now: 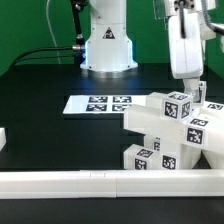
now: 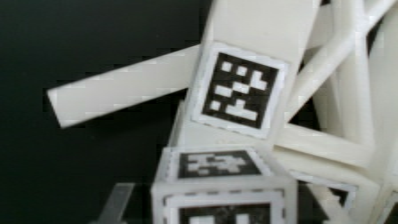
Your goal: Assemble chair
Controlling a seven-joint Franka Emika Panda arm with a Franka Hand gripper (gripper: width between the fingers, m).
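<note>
The chair's white plastic parts [image 1: 172, 128] lie in a heap at the exterior view's right, with tags showing on several faces. My gripper [image 1: 186, 86] hangs right over the top of the heap. In the wrist view a tagged white block [image 2: 221, 172] sits between the jaws of my gripper [image 2: 228, 206]. One grey finger [image 2: 125, 200] stands beside the block with a dark gap between them; the other finger is hard to make out. A long tagged slab [image 2: 238, 86] and thinner white bars [image 2: 338, 70] lie beyond the block.
The marker board [image 1: 99, 103] lies flat on the black table at mid-left. A long plain white rail [image 1: 90, 181] runs along the front edge. The robot base [image 1: 107, 45] stands at the back.
</note>
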